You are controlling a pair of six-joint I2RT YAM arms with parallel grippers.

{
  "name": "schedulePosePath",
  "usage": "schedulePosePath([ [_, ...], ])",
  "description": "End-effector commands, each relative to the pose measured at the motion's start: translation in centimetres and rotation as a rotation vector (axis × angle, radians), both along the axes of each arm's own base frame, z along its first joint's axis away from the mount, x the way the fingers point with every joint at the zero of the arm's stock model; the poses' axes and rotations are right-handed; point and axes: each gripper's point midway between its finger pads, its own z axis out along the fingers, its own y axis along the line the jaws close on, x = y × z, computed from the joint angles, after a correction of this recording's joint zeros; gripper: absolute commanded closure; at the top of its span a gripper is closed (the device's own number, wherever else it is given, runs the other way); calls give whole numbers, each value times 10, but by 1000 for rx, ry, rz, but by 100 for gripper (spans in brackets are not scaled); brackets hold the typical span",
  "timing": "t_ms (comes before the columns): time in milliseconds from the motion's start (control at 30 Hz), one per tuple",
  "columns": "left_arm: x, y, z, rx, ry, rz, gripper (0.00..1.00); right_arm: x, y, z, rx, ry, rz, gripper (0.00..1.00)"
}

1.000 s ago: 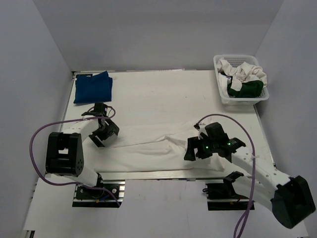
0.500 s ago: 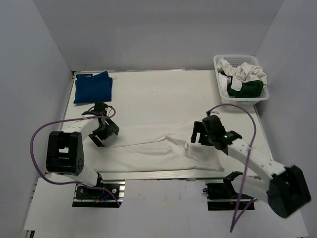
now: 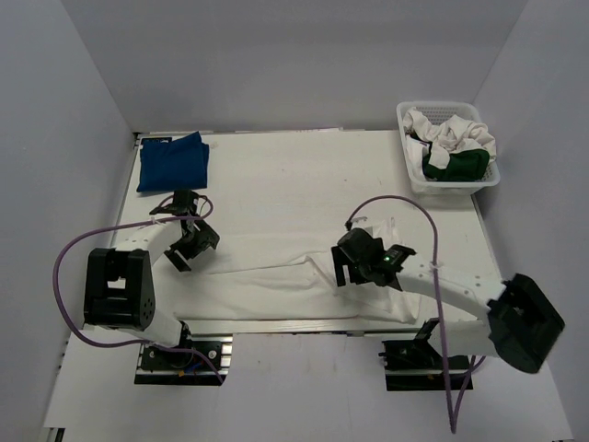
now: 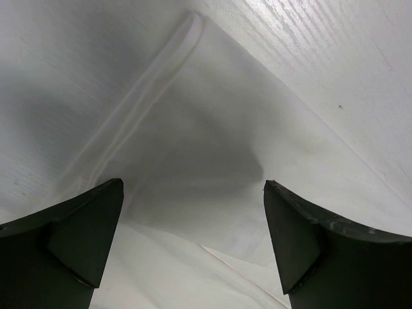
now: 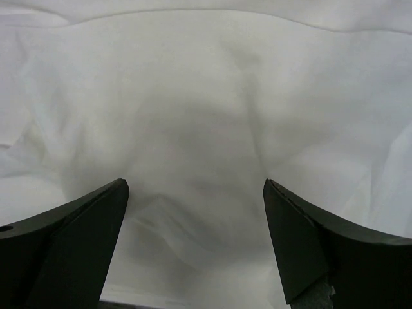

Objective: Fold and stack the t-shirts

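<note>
A white t-shirt (image 3: 276, 281) lies spread in a long strip across the near part of the table. My left gripper (image 3: 187, 250) is open over its left end; the left wrist view shows a hemmed edge of the white cloth (image 4: 212, 161) between the spread fingers (image 4: 77, 238). My right gripper (image 3: 347, 262) is open over the shirt's right half; rumpled white cloth (image 5: 193, 129) fills the right wrist view. A folded royal blue t-shirt (image 3: 172, 161) lies at the far left. A dark green t-shirt (image 3: 457, 166) and white t-shirts (image 3: 451, 132) sit in the basket.
The white plastic lattice basket (image 3: 411, 175) stands at the far right corner of the table (image 3: 294, 175). Purple cables loop from both arms near the table's front edge. Grey walls close in the left, back and right sides.
My right gripper has turned and shifted slightly away from the table's front edge. The shirt's right part has been drawn flatter. My left gripper has barely moved.
</note>
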Motion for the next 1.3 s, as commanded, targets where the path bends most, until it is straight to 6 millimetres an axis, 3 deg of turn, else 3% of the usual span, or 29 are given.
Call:
schedulePosePath([
  [0,3,4,12,21,-41,13,0,-14,-19,14,31,-38,-56,10],
  [267,10,4,18,21,-44,13,0,8,-10,27,68,-107,-123,10],
  [333,21,2,33,14,-93,-13,0,18,6,34,148,-111,-129,10],
  [433,31,-7,48,-8,-130,-63,0,21,21,32,236,-60,-150,10],
  [533,31,-29,49,-56,-139,-155,0,19,10,15,205,8,-207,10],
  [667,15,-51,30,-61,-47,-253,0,19,-18,-5,148,79,-318,10],
  [800,-10,-52,7,9,98,-294,0,17,-33,-22,122,140,-357,10],
  [900,-27,-54,-11,30,186,-315,0,30,-41,-30,104,144,-373,10],
  [1000,-43,-59,-29,34,279,-345,0,59,-33,-36,132,160,-368,10],
  [1033,-40,-60,-29,35,287,-345,0,74,-23,-42,139,179,-354,10],
  [1100,-43,-67,-35,37,334,-360,0,111,-8,-29,184,121,-331,10],
  [1133,-27,-71,-29,42,304,-359,0,135,-6,-39,166,128,-340,10],
  [1167,-10,-74,-22,69,279,-376,0,147,-5,-40,155,124,-330,10],
  [1200,1,-78,-18,65,258,-376,0,178,1,-35,174,96,-333,10],
  [1233,7,-81,-15,64,251,-376,0,192,5,-34,177,87,-307,10],
  [1267,15,-85,-13,55,238,-391,0,231,23,-11,229,51,-292,10],
])
